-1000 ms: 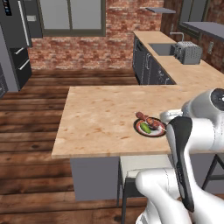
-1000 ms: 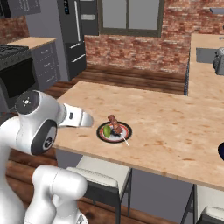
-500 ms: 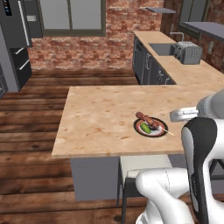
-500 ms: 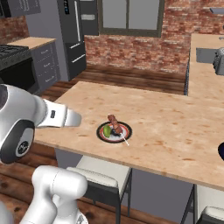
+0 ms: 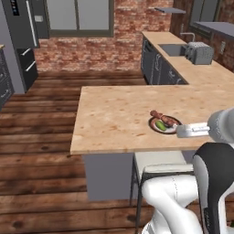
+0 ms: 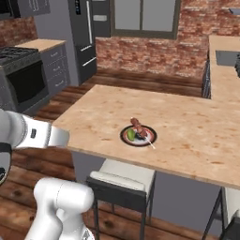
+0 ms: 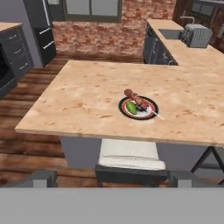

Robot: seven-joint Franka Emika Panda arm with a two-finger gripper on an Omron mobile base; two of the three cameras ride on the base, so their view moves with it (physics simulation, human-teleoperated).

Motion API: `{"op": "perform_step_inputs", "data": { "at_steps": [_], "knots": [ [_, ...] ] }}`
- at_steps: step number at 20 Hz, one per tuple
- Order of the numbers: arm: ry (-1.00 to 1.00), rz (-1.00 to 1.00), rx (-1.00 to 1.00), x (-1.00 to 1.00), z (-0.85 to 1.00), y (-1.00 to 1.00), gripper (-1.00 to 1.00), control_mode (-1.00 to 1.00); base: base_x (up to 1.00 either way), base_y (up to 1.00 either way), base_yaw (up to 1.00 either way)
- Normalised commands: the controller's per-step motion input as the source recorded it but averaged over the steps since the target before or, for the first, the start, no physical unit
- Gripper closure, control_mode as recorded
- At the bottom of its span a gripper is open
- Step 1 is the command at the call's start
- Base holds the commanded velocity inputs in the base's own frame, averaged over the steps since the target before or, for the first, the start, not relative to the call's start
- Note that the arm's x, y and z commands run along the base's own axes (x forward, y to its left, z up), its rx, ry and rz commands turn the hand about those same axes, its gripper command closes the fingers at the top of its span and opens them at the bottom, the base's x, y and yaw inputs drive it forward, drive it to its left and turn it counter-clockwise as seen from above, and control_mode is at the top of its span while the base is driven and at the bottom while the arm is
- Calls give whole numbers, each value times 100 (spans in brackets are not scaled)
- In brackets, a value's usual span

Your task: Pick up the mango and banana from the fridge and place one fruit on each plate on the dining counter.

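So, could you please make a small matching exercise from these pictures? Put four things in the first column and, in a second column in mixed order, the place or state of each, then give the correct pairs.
Column 1:
1. mango
2. skewer of meat
3. fridge
4. toaster

Column 2:
A. stands with one upper door open at the far end of the room, beside the window
B. stands on the far worktop, near the sink
C. small and green, lies on the plate on the dining counter
D. reddish-brown, lies across the same plate with its thin stick past the rim

Pairs: 1-C, 2-D, 3-A, 4-B
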Motion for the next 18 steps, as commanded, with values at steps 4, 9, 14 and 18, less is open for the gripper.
{"op": "perform_step_inputs", "data": {
  "at_steps": [4,9,14,18],
  "knots": [
    [0,0,0,0,0,0,-100,100,-65,100,5],
    [0,0,0,0,0,0,-100,100,-29,100,10],
    [0,0,0,0,0,0,-100,100,4,100,3],
    [0,0,0,0,0,0,-100,100,57,100,0]
  ]
}}
